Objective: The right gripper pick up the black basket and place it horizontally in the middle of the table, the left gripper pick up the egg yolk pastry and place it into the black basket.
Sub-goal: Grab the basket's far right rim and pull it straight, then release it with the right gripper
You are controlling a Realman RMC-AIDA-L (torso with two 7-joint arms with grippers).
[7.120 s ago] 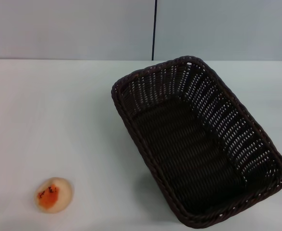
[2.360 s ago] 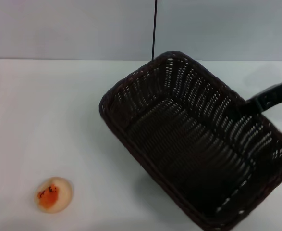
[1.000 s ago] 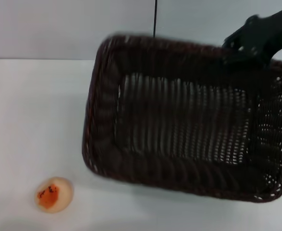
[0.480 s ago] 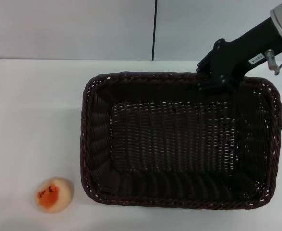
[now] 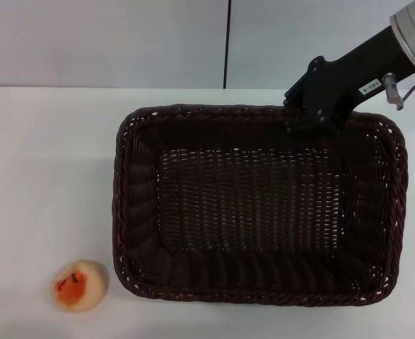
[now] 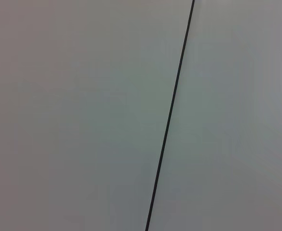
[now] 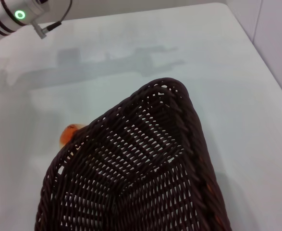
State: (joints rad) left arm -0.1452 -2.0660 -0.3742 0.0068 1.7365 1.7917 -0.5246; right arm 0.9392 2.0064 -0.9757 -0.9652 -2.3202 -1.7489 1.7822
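Note:
The black basket (image 5: 140, 205) is held level and lengthwise above the middle of the white table (image 5: 44, 155), open side up and empty. My right gripper (image 5: 307, 121) comes in from the upper right and is shut on the basket's far rim; its fingertips are hidden by the weave. The right wrist view shows the basket (image 7: 145, 173) close up. The egg yolk pastry (image 5: 80, 284) sits on the table near the front left, just off the basket's front-left corner; a sliver of it shows in the right wrist view (image 7: 69, 133). My left gripper is out of view.
A grey wall with a black vertical seam (image 5: 228, 42) stands behind the table; the left wrist view shows only this wall (image 6: 172, 115). A silver arm segment with a green light (image 7: 11, 12) is in the right wrist view's corner. Bare table lies left of the basket.
The right gripper lifted the basket, swung it from a slant to horizontal and still holds it above the table. In the last half second it shifted slightly left. The pastry has not moved.

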